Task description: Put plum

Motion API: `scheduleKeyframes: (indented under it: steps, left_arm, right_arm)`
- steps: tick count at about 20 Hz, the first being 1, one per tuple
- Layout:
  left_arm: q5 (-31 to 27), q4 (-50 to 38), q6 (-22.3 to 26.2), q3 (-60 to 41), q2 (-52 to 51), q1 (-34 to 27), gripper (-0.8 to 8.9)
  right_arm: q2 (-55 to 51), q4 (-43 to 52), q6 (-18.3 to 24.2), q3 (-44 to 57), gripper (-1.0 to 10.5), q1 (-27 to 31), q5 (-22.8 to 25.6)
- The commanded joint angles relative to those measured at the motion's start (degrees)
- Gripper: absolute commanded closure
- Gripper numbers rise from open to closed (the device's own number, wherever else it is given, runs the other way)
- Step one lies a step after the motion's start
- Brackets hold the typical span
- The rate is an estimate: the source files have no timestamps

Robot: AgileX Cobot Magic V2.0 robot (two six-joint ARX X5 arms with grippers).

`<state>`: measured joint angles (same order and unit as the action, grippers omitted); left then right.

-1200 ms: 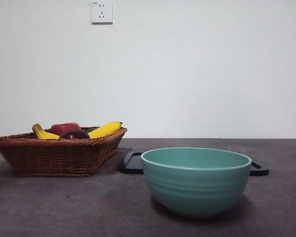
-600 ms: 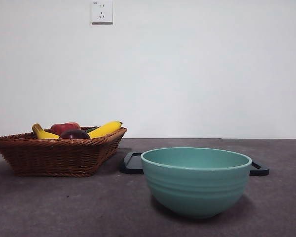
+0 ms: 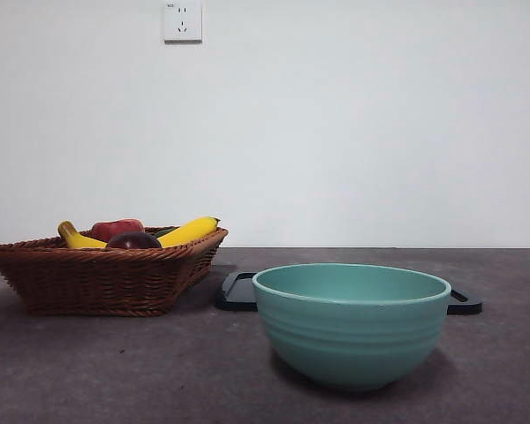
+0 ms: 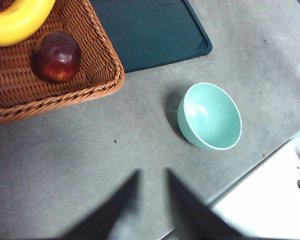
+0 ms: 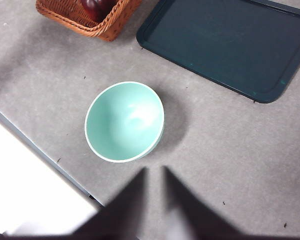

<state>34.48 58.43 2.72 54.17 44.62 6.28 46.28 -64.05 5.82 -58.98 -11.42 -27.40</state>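
Observation:
The plum (image 3: 134, 239) is dark maroon and lies in the wicker basket (image 3: 97, 278) at the left, next to a yellow banana (image 3: 187, 231) and a brighter red fruit (image 3: 117, 228). From the left wrist view the plum (image 4: 57, 56) rests near the basket's corner. The right wrist view catches only part of the plum (image 5: 92, 6) at the picture's edge. My left gripper (image 4: 153, 172) hangs high over bare table, well away from the basket, jaws slightly open and holding nothing. My right gripper (image 5: 154, 168) hovers near the teal bowl (image 5: 124, 121), almost shut and holding nothing. Neither arm shows in the front view.
The teal bowl (image 3: 351, 322) stands in front, right of the basket. A dark flat tray (image 3: 238, 291) lies behind it. The table's front edge (image 5: 40, 155) runs close to the bowl.

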Motion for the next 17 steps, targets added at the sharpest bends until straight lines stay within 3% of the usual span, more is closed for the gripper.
scheduleKeyframes:
  steps: [1, 4, 13, 17]
  left_arm:
    - [0.2, -0.4, 0.7, 1.2, 0.3, 0.2, 4.60]
    - [0.2, -0.4, 0.6, 1.2, 0.3, 0.2, 3.71]
    - [0.1, -0.4, -0.6, 1.2, 0.3, 0.2, 3.52]
    - [-3.7, -0.8, -2.3, 1.6, 1.2, 0.4, 3.52]
  right_arm:
    - [0.4, 0.6, 0.2, -1.1, 5.8, -0.2, -0.2]
    - [0.4, 0.6, 0.2, -1.1, 5.5, -0.2, -0.2]
    - [0.4, 0.6, -0.3, -1.1, 5.5, -0.2, -0.2]
    - [0.4, 0.9, -0.7, -1.1, 5.5, -0.2, -0.2]
